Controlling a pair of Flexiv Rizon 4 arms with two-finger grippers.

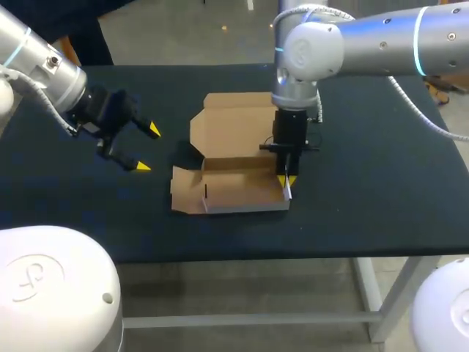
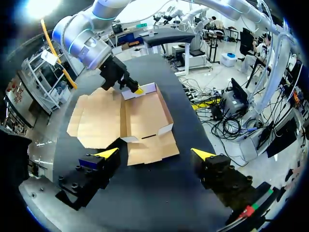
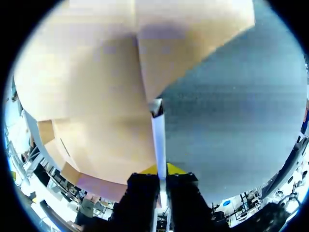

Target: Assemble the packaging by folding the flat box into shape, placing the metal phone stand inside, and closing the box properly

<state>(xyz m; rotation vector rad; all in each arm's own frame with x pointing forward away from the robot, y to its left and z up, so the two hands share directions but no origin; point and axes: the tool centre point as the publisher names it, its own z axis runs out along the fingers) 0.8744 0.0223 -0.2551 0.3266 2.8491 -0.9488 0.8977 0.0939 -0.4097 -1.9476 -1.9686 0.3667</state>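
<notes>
Your right end effector (image 1: pixel 287 180) pinched shut on the box (image 1: pixel 231 125) by its side wall, yellow tips (image 3: pixel 175 169) mostly hidden in its wrist view, your left end effector (image 1: pixel 146 149) spread wide above the counter (image 1: pixel 381 191)

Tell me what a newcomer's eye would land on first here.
The half-folded brown cardboard box at the middle of the black table, its lid flap lying flat beyond the tray. The right gripper pinches the tray's right side wall from above, while the left gripper hovers open to the box's left.
</notes>
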